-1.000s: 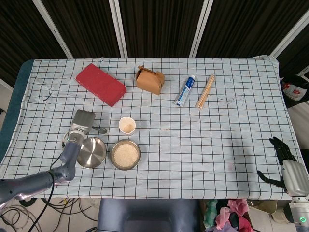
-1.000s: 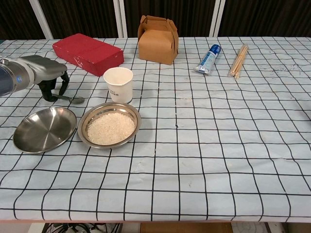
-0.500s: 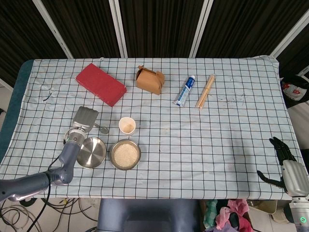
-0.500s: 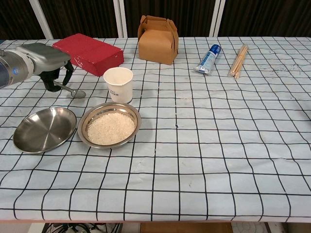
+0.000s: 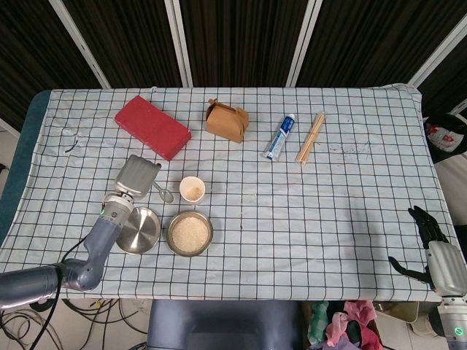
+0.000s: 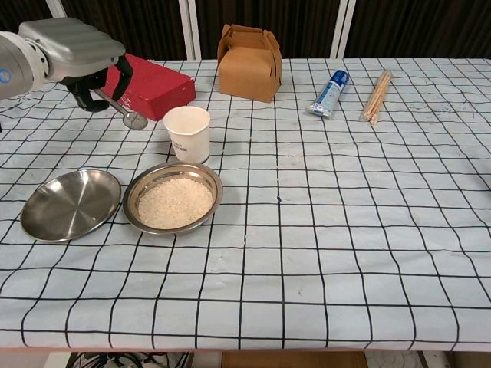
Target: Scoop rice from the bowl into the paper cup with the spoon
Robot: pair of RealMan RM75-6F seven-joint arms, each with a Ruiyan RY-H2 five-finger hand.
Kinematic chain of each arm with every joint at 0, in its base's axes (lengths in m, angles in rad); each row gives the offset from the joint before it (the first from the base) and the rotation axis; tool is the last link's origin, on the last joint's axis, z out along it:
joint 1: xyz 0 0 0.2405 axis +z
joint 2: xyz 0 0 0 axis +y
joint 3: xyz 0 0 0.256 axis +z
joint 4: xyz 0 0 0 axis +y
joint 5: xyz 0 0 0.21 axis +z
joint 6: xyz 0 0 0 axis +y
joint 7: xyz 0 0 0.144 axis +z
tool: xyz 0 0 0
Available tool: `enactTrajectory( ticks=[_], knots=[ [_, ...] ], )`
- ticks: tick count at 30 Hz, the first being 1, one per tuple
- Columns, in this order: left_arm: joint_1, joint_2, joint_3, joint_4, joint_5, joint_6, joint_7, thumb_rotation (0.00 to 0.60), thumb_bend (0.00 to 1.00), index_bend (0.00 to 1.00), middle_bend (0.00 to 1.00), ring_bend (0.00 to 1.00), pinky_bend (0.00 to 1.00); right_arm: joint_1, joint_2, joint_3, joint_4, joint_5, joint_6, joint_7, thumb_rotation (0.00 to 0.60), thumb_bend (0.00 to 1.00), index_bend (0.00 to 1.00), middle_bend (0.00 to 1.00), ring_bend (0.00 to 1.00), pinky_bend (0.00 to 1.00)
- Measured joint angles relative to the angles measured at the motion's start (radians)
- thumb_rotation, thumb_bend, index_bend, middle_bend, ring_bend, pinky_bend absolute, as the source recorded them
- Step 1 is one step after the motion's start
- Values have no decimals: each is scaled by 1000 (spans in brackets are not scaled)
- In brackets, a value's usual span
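Observation:
My left hand (image 6: 77, 54) (image 5: 137, 175) is raised above the table at the left and holds a metal spoon (image 6: 123, 110) (image 5: 163, 193), whose bowl points down and to the right, left of the paper cup. The white paper cup (image 6: 187, 133) (image 5: 192, 189) stands upright just behind the steel bowl of rice (image 6: 173, 200) (image 5: 190, 233). My right hand (image 5: 432, 251) hangs off the table's right front edge with fingers apart and nothing in it; the chest view does not show it.
An empty steel dish (image 6: 70, 204) lies left of the rice bowl. At the back are a red box (image 6: 142, 83), a brown carton (image 6: 248, 52), a toothpaste tube (image 6: 330, 93) and a bundle of wooden sticks (image 6: 376, 95).
My left hand has lifted the spoon off the table and carried it up and to the right, toward the cup. The right hand has not moved.

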Motion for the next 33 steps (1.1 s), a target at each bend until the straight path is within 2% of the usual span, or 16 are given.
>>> enactTrajectory(
  ticks=[7,13,25,33],
  knots=[
    [-19,18,28,-78,51,23,96,600,444,701,1000,972,950,0,2,1,-3,3,-3,9,600,178,0,0,0,184],
    [-56,20,75,-122,131,26,250,600,449,722,1000,981,957,1,5,1,-5,3,-6,18,600,178,0,0,0,183],
    [-170,-14,138,-116,191,-29,570,600,459,755,1000,991,958,0,9,4,-9,9,-8,32,600,177,0,0,0,183],
    [-227,-46,164,-95,203,-73,702,600,460,762,1000,996,965,0,11,5,-11,12,-11,41,600,178,0,0,0,184]
  ],
)
